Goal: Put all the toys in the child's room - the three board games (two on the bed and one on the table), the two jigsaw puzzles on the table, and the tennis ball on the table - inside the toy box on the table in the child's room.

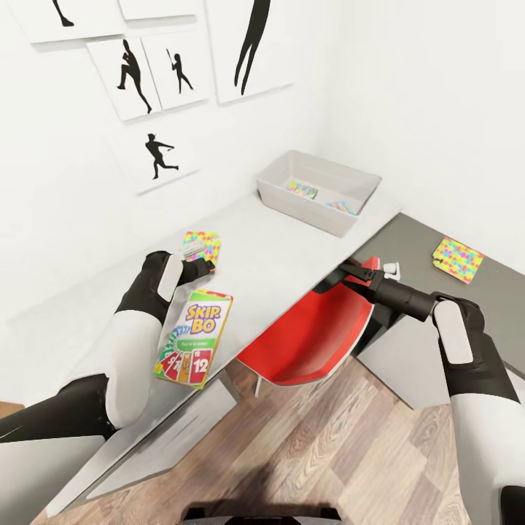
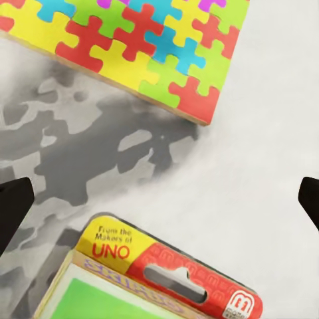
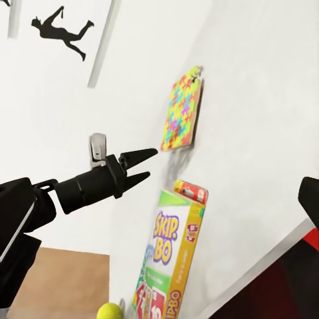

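A jigsaw puzzle point(image 1: 201, 246) point(image 2: 133, 46) point(image 3: 181, 118) lies on the pale table point(image 1: 284, 255). Just nearer me lies the SKIP-BO board game point(image 1: 195, 335) point(image 2: 166, 276) point(image 3: 165, 262). My left gripper point(image 1: 209, 265) point(image 2: 159, 206) point(image 3: 151, 165) hovers open over the gap between them, holding nothing. A second jigsaw puzzle point(image 1: 458, 259) rests on the lower dark cabinet top. The toy box point(image 1: 292, 203) stands at the table's far end with two small colourful flat items inside. A tennis ball point(image 3: 109, 312) sits beside the SKIP-BO box. My right gripper point(image 1: 345, 271) is open and empty above the red chair.
A red chair point(image 1: 313, 335) is pushed under the table's front edge, between my arms. White walls with black baseball-player prints point(image 1: 157, 154) close off the table's far side. Wood-plank floor point(image 1: 328, 452) lies below.
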Motion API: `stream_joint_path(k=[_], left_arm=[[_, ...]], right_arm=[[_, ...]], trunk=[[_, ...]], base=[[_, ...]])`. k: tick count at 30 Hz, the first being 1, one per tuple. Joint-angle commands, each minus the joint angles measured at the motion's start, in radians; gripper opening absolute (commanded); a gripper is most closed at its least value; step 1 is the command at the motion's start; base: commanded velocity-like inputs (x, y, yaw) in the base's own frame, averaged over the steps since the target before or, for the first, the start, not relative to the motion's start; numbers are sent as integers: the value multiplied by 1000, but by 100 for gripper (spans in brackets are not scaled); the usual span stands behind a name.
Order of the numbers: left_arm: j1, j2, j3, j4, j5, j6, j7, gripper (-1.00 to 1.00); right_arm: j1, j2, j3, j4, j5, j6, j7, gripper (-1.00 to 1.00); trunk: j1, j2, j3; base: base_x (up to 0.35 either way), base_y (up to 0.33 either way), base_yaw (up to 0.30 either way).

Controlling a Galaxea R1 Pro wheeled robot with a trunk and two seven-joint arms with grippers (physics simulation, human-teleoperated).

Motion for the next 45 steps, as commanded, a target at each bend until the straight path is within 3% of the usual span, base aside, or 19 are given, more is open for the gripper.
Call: stream_joint_path(k=[1,16,45], left_arm=[[-1,-1,4,-1,11,3,8,100],[1,-1,3,-1,12,3,8,100],[1,0,3,-1,12,3,9,100]], right_arm=[[-1,0,-1,0,5,5,7,100],[-1,0,0,4,5,5,7,100],[-2,0,0,2,5,5,7,100]], trunk=[[0,-2,-3],[0,-2,-20],[0,-2,-21]], base=[[0,0,0],[0,0,0],[-69,0,0]])
